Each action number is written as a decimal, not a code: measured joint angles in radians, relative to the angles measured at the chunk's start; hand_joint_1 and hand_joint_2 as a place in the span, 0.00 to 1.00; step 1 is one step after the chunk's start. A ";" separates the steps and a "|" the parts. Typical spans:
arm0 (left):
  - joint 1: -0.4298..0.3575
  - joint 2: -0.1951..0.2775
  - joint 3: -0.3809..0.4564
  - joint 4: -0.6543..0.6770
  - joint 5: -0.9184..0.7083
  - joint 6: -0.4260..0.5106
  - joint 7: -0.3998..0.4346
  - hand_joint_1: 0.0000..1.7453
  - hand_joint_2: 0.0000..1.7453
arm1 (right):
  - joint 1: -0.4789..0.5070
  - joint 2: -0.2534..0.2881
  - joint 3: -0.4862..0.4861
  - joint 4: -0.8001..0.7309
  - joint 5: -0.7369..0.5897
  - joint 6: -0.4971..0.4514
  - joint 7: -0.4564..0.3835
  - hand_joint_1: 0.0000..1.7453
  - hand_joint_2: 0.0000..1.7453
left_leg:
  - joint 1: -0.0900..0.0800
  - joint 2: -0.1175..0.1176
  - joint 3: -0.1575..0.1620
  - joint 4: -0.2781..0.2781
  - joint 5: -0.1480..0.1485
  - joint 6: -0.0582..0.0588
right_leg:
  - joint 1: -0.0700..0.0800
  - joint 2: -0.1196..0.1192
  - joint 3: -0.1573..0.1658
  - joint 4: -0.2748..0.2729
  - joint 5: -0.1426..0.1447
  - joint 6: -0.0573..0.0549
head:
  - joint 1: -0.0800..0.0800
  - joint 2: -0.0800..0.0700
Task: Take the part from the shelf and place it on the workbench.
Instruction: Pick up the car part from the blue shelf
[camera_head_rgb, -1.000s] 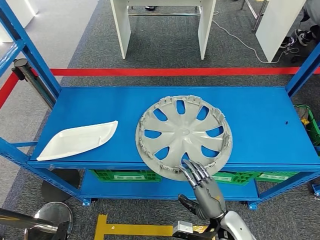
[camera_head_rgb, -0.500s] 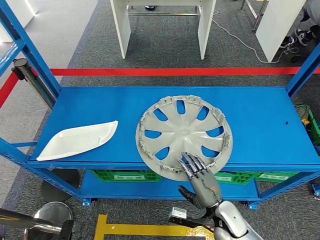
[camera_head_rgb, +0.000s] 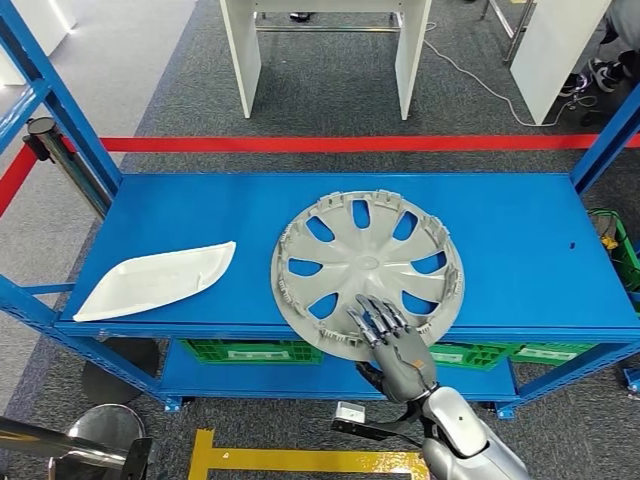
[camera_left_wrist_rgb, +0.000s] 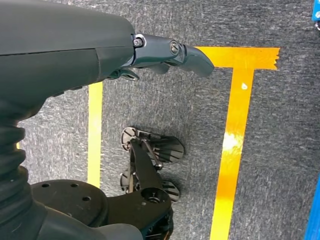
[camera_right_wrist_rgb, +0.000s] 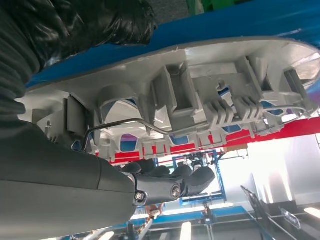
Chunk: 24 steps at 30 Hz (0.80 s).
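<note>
A grey wheel cover (camera_head_rgb: 367, 262) lies flat on the blue shelf board (camera_head_rgb: 513, 240), its near rim hanging over the front edge. My right hand (camera_head_rgb: 392, 345) reaches in from below, with its fingers (camera_head_rgb: 373, 318) spread over that near rim. The thumb sits lower, in front of the shelf edge. In the right wrist view the cover's ribbed rim and wire ring (camera_right_wrist_rgb: 211, 95) are close to the fingers (camera_right_wrist_rgb: 170, 182), with a gap showing between them. My left hand (camera_left_wrist_rgb: 113, 50) hangs over the grey floor, holding nothing, one finger stretched out.
A white curved panel (camera_head_rgb: 155, 280) lies at the shelf's left end. Green crates (camera_head_rgb: 249, 350) sit on the lower board. Blue uprights (camera_head_rgb: 60, 100) frame the shelf on both sides. Behind it run a red barrier belt (camera_head_rgb: 302, 143) and white table legs (camera_head_rgb: 245, 50).
My right hand has moved forward and a little left, so its fingers now reach further over the wheel cover's near rim. The cover has not moved.
</note>
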 joint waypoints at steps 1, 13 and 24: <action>0.000 0.000 0.000 0.000 -0.002 -0.001 0.000 0.00 1.00 | -0.003 0.002 0.001 0.004 0.005 0.001 0.004 0.00 1.00 | 0.000 0.000 0.000 0.000 0.000 0.000 | 0.000 0.000 0.000 0.000 0.000 0.000 | 0.000 0.000; -0.002 -0.002 -0.007 0.000 -0.027 -0.001 -0.003 0.00 1.00 | -0.068 0.060 0.029 0.089 0.079 0.012 0.050 0.00 1.00 | 0.000 0.001 0.000 0.000 0.001 0.000 | 0.000 0.001 0.000 0.000 0.001 0.000 | 0.000 0.000; -0.003 -0.005 -0.007 0.000 -0.035 -0.002 -0.005 0.00 1.00 | -0.132 0.087 0.063 0.160 0.130 0.066 0.115 0.00 1.00 | 0.000 0.001 0.001 0.000 0.001 0.000 | 0.000 0.002 0.000 0.000 0.001 0.001 | 0.000 0.000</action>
